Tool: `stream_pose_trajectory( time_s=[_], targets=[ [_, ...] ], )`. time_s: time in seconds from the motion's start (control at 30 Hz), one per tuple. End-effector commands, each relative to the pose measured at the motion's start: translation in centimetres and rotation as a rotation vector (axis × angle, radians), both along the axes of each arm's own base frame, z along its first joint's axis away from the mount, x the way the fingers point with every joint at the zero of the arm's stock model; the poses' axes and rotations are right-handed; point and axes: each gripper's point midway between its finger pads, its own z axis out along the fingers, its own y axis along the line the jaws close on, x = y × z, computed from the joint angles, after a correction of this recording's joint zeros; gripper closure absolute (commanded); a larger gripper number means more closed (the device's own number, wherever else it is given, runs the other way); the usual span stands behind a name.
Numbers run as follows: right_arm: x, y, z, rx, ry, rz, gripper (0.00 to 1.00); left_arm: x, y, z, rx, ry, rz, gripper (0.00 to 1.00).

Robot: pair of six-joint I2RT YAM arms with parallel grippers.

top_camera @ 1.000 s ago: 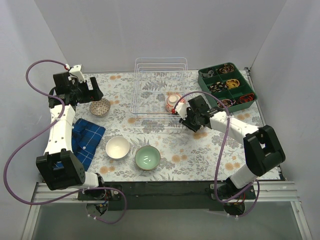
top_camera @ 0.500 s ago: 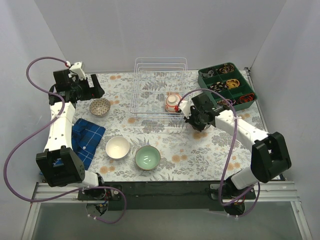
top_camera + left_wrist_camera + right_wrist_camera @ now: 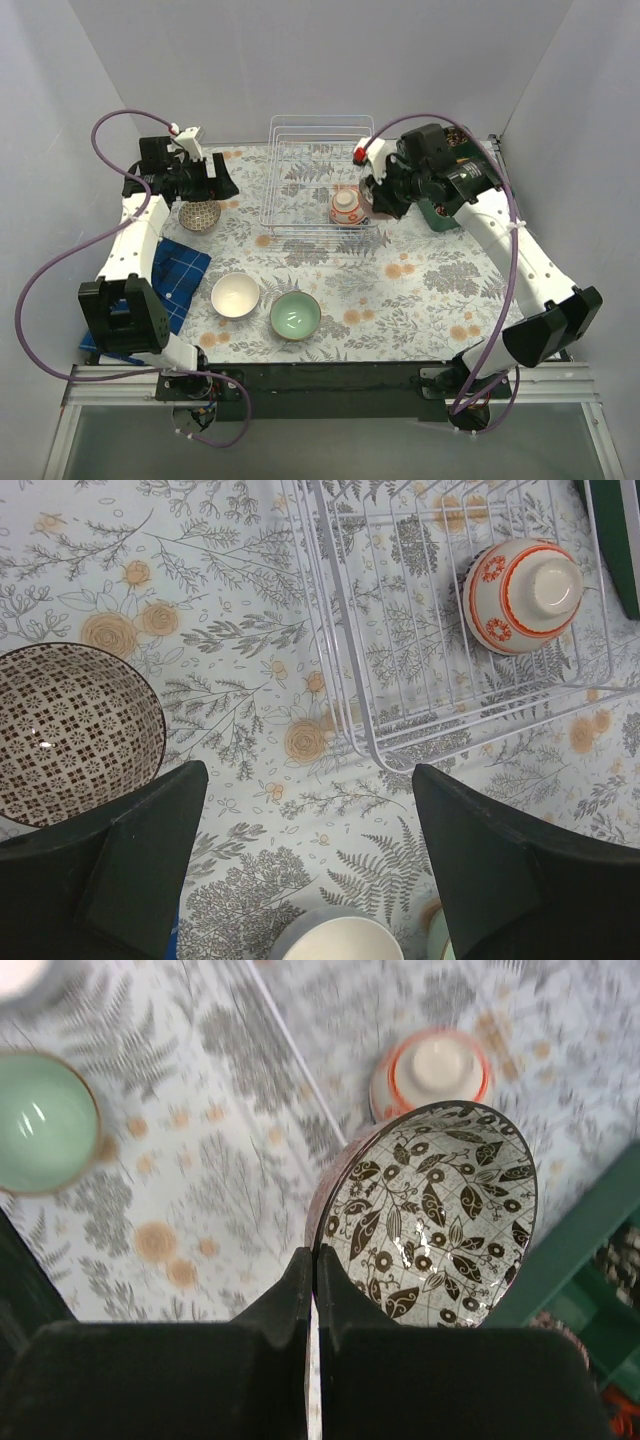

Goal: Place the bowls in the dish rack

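Pale wire forms the dish rack (image 3: 320, 175), which holds one bowl, the orange-red patterned bowl (image 3: 345, 207), foot up near its front right corner. The dark green tray (image 3: 580, 1260) is half hidden behind the right arm. Five bowls show: that one, a leaf-patterned bowl (image 3: 430, 1220) pinched by its rim in the right hand (image 3: 313, 1270) at the rack's right side, and three on the tabletop (image 3: 420, 290), namely a white bowl (image 3: 236, 295), a mint green bowl (image 3: 296, 314) and a dark grey patterned bowl (image 3: 70, 730), beside which the left hand (image 3: 305, 810) hangs spread and empty.

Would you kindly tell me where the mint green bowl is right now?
In the top view the mint green bowl sits upright on the table near its front edge, just right of the white bowl and apart from the dish rack.
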Motion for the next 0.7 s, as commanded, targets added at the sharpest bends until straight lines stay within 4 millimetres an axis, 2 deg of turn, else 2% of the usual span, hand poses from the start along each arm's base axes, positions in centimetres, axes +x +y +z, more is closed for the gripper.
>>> stream_pose_trajectory(
  time_s=[0.0,0.07,0.1,0.17,0.2,0.23,0.27,0.3,0.33,0.37,0.4,0.43,0.5,0.53,0.57,0.6,0.67],
  targets=[
    [2.8,6.1,7.0,0.332,-0.087,0.118,0.99,1.4,-0.4,1.8,-0.011,-0.038,-0.028,0.17],
    [3.9,7.9,8.0,0.433,-0.085,0.164,0.99,1.9,-0.8,2.3,-0.017,-0.063,-0.06,0.18],
    [4.9,8.8,9.7,0.505,-0.114,0.176,0.99,2.4,-0.9,3.2,-0.007,-0.101,-0.086,0.18],
    [6.6,9.8,10.2,0.58,-0.09,0.197,0.99,3.0,-1.3,3.2,-0.003,-0.118,-0.13,0.19],
    [7.5,10.4,9.6,0.617,-0.046,0.201,0.99,3.3,-1.8,3.9,0.006,-0.143,-0.156,0.19],
    [9.2,10.2,11.3,0.724,-0.033,0.151,0.99,3.8,-1.7,3.6,0.036,-0.157,-0.184,0.21],
    [10.0,10.2,11.6,0.777,-0.004,0.136,0.99,4.1,-1.9,3.6,0.053,-0.169,-0.203,0.21],
    [11.2,10.4,10.0,0.821,0.048,0.112,0.99,4.5,-2.3,3.6,0.077,-0.183,-0.219,0.21],
    [12.5,10.1,12.1,0.942,0.063,0.082,0.99,5.1,-2.4,4.4,0.114,-0.221,-0.241,0.21],
    [13.1,10.2,12.4,0.985,0.071,0.08,0.99,5.7,-2.8,4.2,0.13,-0.223,-0.251,0.21],
    [14.0,10.6,11.2,1.0,0.118,0.073,0.99,6.1,-3.6,4.2,0.156,-0.231,-0.269,0.21],
    [14.4,10.9,12.3,1.025,0.081,0.102,0.99,6.6,-4.0,5.1,0.172,-0.257,-0.277,0.21],
    [15.7,11.4,11.3,1.06,0.145,0.04,0.99,7.5,-5.2,4.6,0.194,-0.259,-0.31,0.2],
    [15.8,11.9,11.7,1.067,0.144,0.044,0.99,8.0,-5.3,4.5,0.206,-0.259,-0.304,0.2],
    [16.0,12.3,11.4,1.073,0.164,0.032,0.99,8.5,-6.0,5.0,0.207,-0.27,-0.305,0.2],
    [16.6,12.6,11.0,1.08,0.167,0.003,0.99,9.3,-6.2,4.2,0.21,-0.259,-0.292,0.2],
    [16.5,13.6,10.6,1.089,0.189,-0.01,0.99,10.5,-6.6,3.6,0.204,-0.24,-0.242,0.2]
  ],
)
